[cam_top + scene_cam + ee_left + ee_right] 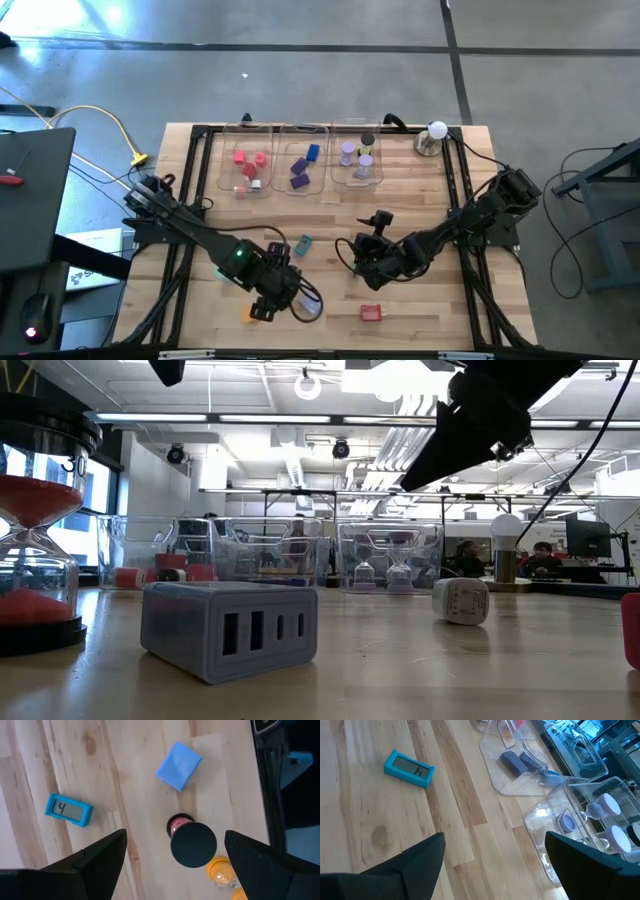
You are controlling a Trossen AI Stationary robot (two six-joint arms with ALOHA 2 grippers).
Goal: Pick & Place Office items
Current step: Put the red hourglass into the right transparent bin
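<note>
Black fingers [95, 857] of the left gripper [175, 857] stand wide open over a red sand timer [192, 842] upright on the counter [125, 780]; it looks light, glass-waisted and fragile, best pinched across its black end caps; a blue block [178, 765] lies just beyond; the right gripper [495, 857], also open, hovers near the clear trays [540, 820].

You are in an open-plan lab or workshop: a bare grey concrete floor [330, 70], exposed white ceiling ducts and pipes [300, 460], round hanging lamps [307, 387], and people seated at monitors [585, 540] behind the butcher-block wooden table [420, 310].
</note>
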